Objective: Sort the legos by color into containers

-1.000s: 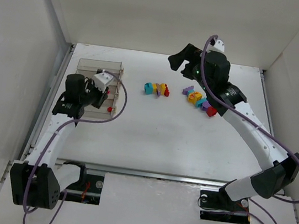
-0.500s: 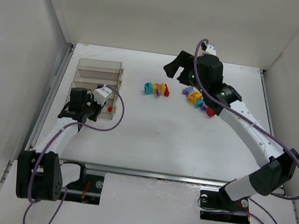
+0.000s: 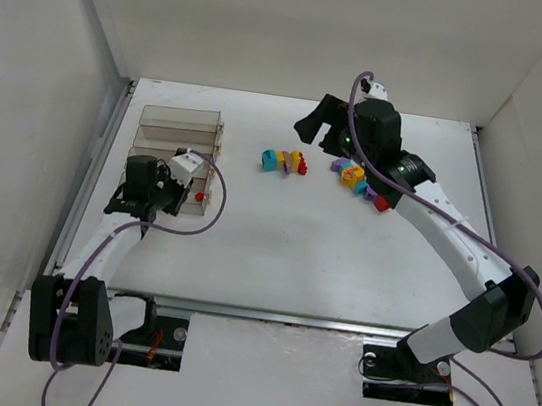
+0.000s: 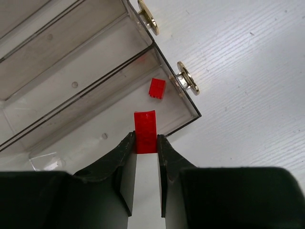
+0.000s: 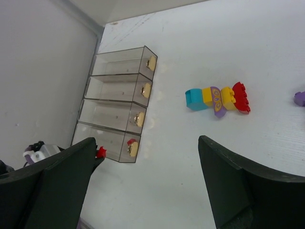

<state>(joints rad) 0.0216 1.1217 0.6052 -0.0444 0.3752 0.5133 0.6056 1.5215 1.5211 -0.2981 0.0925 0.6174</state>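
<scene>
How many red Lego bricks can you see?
4. A held brick in the left gripper, a boxed brick in the end box, a middle-group brick, and a right-group brick. The right arm may hide more.

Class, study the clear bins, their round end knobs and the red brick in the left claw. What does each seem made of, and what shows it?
Bins: clear, slightly smoky hard plastic, probably; you see through the walls.
Knobs: brass-coloured, shiny, likely metal or plated.
Red brick in the left claw: opaque, smooth moulded plastic, evenly coloured.
</scene>
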